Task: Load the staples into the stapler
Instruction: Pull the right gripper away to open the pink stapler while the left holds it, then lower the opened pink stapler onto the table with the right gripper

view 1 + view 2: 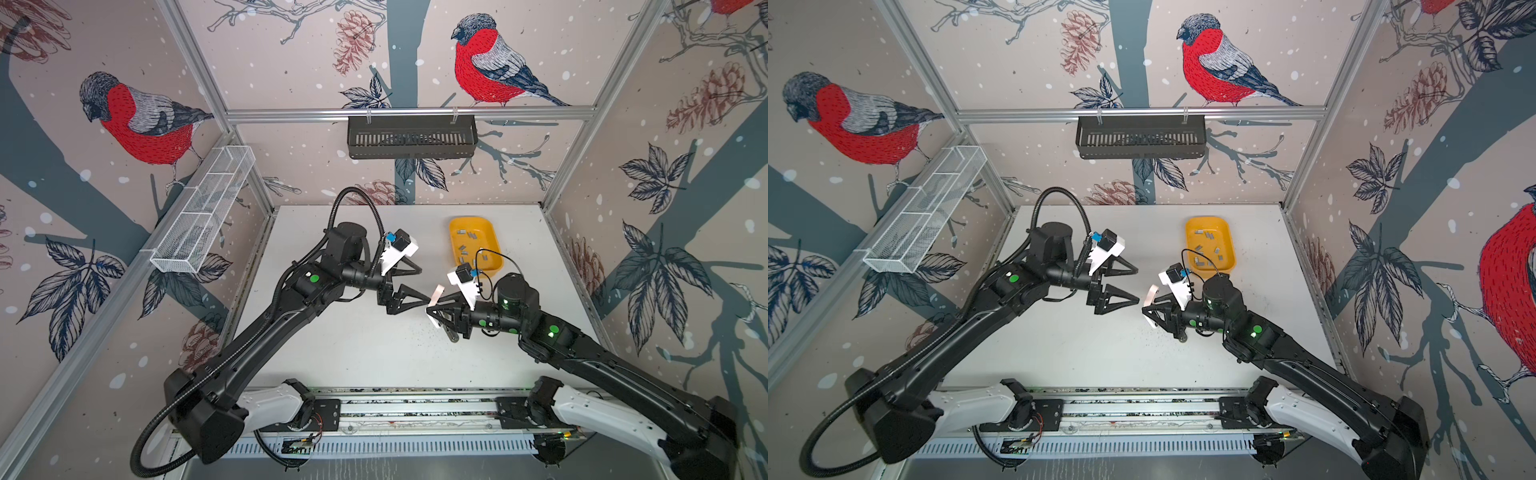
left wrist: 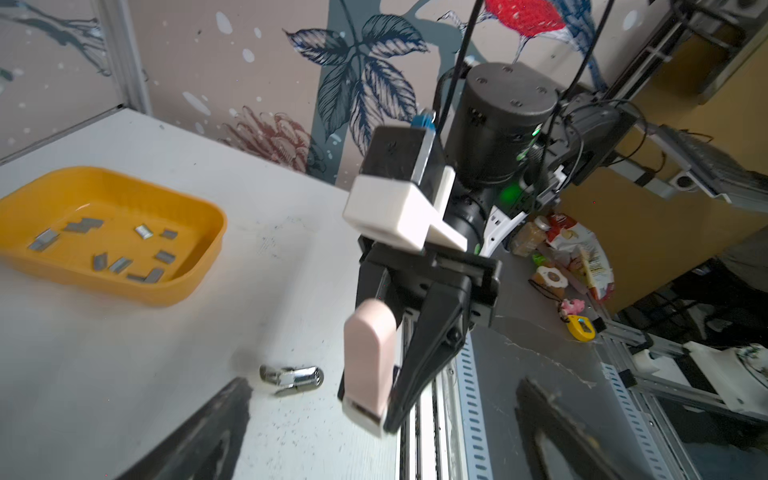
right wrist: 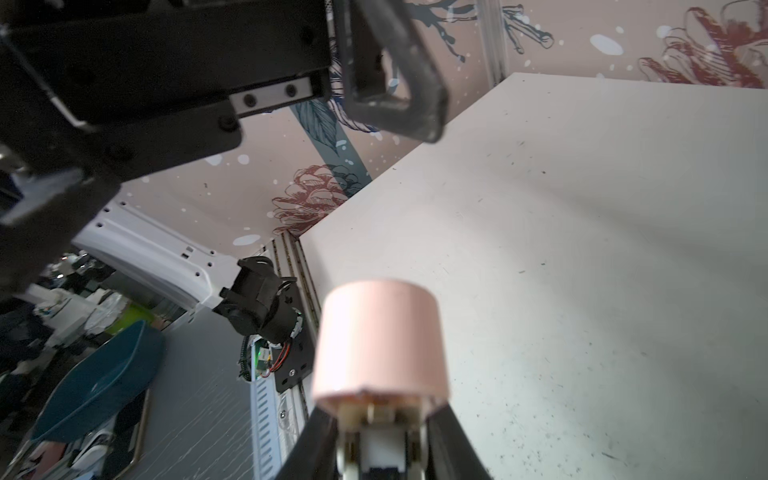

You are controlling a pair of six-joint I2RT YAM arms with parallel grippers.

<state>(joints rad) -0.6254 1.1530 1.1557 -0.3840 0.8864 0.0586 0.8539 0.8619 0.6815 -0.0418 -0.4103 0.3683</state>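
Grey, scattered in the yellow tray at the counter's back right: staples, well apart from both pairs of jaws. Grips the stapler in the right jaws, raised off the counter, pink top and white base splayed apart in both top views. Holds the left jaws wide open, tips just beside the stapler's pink top. Shows a shiny metal piece lying on the counter below the right jaws.
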